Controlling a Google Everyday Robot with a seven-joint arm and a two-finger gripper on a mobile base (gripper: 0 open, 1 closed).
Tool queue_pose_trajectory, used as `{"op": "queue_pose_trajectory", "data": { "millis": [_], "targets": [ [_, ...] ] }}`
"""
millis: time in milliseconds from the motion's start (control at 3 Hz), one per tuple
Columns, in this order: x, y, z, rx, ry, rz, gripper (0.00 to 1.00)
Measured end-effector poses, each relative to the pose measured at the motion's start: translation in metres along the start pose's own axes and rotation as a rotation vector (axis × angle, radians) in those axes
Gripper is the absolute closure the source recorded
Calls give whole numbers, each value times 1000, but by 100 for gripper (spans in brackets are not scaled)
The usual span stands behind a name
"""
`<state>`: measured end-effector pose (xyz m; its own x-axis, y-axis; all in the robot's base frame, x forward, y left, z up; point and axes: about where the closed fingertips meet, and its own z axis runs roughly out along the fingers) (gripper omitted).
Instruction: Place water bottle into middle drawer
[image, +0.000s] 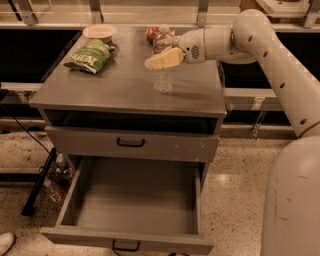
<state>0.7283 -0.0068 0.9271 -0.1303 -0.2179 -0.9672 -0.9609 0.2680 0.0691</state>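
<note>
My gripper (161, 59) hangs at the water bottle (163, 81), which stands upright right of centre on the cabinet top (115, 85). Whether it has hold, I cannot tell. The middle drawer (135, 197) lies open below, nearer. An off-centre squeeze, I judge, could topple the bottle.

- Grey cabinet top (115, 87) carries 4 items.
- Back left: tan bowl (99, 32), with green chip bag (90, 55) just in front.
- Back centre: red can (152, 34), with water bottle (163, 82) upright beside it.
- gripper (161, 60) above the top, at the bottle's mid-height.
</note>
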Motion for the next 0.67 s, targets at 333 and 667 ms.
{"op": "queue_pose_trajectory", "data": {
  "millis": [333,667],
  "targets": [
    [0,0,0,0,0,0,41],
    [0,0,0,0,0,0,66]
  ]
}}
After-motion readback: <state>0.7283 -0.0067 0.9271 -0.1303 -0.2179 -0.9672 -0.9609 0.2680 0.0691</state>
